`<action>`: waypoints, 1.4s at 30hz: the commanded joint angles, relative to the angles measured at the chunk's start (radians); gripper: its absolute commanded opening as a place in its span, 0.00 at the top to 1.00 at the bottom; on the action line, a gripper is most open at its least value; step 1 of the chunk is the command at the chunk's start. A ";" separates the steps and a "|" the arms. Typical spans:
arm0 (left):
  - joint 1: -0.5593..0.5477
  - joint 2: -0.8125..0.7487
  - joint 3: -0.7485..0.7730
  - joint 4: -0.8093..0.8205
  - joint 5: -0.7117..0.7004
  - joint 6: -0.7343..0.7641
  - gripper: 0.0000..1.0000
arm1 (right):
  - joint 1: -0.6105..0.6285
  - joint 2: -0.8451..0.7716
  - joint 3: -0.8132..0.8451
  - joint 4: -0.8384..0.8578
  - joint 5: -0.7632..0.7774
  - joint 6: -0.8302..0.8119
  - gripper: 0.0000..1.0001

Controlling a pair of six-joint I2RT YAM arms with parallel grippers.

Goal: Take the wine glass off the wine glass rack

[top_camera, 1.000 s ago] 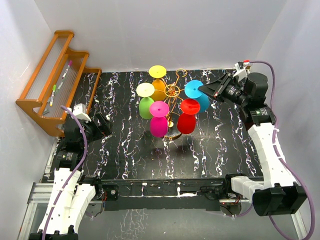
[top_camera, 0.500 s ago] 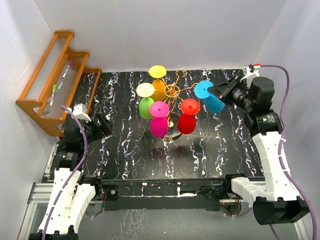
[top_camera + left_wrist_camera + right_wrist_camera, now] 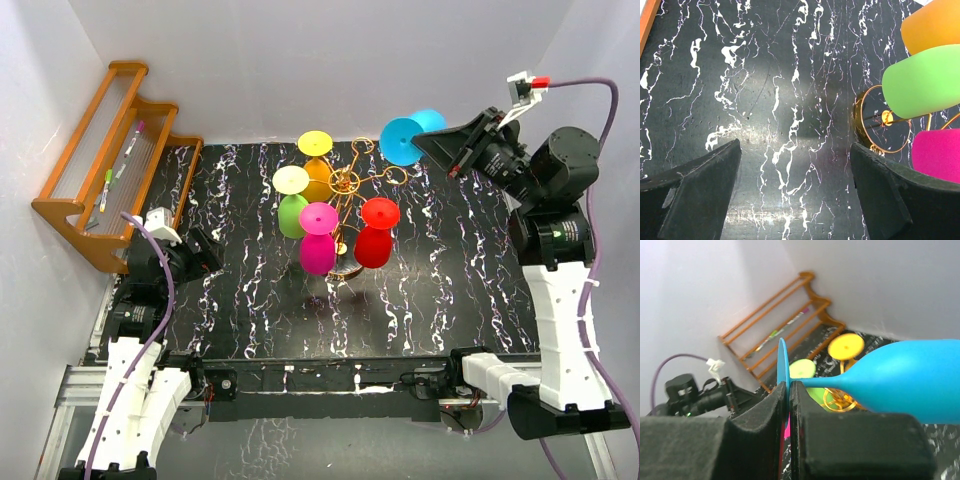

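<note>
The blue wine glass point(image 3: 404, 139) is in the air off the back right of the gold wine glass rack point(image 3: 345, 182), lying on its side. My right gripper point(image 3: 420, 146) is shut on its round foot; in the right wrist view the jaws point(image 3: 788, 390) pinch the thin blue disc, and the bowl point(image 3: 910, 385) sticks out to the right. The rack's gold loops point(image 3: 837, 401) show below it. My left gripper point(image 3: 205, 250) sits low at the table's left, open with nothing between its fingers point(image 3: 795, 150); the rack's ring base point(image 3: 875, 125) is to its right.
Several glasses still hang on the rack: orange with a yellow foot point(image 3: 316, 145), green point(image 3: 291, 212), magenta point(image 3: 318, 250) and red point(image 3: 374, 243). A stepped wooden shelf point(image 3: 110, 150) holding pens stands at the back left. White walls close in the black marbled table point(image 3: 250, 300).
My right gripper has pulled the blue glass away from the rack, up and toward the back right. The left arm has stayed where it was.
</note>
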 commanded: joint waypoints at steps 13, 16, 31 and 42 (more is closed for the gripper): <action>0.004 0.055 0.348 -0.188 0.108 -0.113 0.29 | 0.382 0.242 0.365 0.022 -0.151 -0.278 0.92; 0.004 0.060 0.428 -0.249 0.111 -0.156 0.27 | 0.543 0.298 0.419 -0.045 -0.012 -0.387 0.92; 0.004 -0.035 0.617 -0.354 0.382 -0.426 0.25 | 0.976 0.305 0.289 -0.045 0.427 -0.653 0.92; 0.004 -0.119 0.512 -0.090 0.651 -0.448 0.28 | 1.004 0.296 0.262 -0.056 0.316 -0.620 0.92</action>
